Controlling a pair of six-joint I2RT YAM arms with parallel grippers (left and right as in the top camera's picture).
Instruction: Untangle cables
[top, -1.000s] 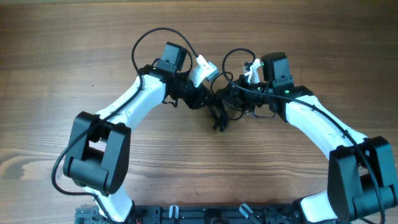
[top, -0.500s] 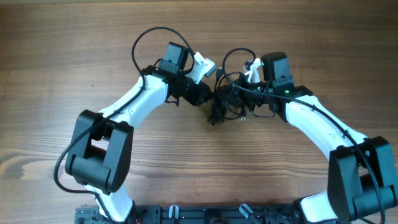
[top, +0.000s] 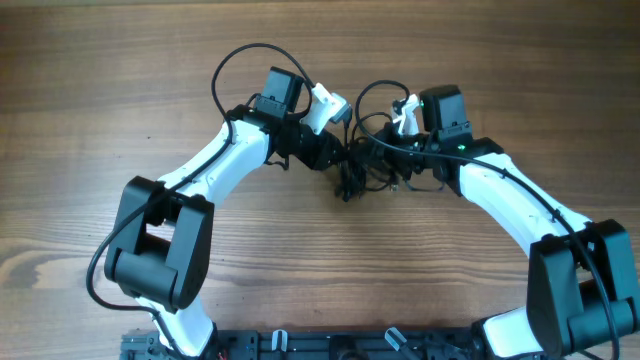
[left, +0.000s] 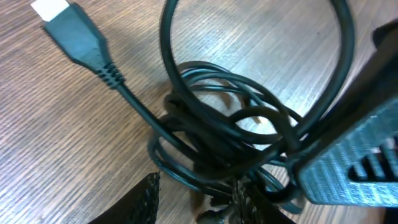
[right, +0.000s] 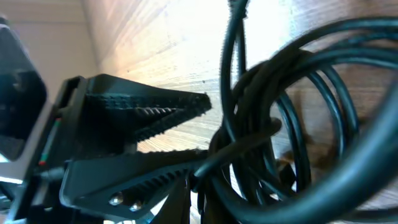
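Right hand (right: 208, 130) clamped on cables (top: 349, 178), left hand (left: 196, 200) apart, their bundle hanging in a loose clump, plug (left: 74, 34) aimed upper-left in wrist view

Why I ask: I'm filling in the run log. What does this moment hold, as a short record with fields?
Surface: wooden table
Task objects: black cables, one tangled bundle between the arms
Free end: flat plug sticking out from the bundle above the wood
Left claw: jaws apart, strands between them
Right claw: shut on the cables
Status: not yet untangled
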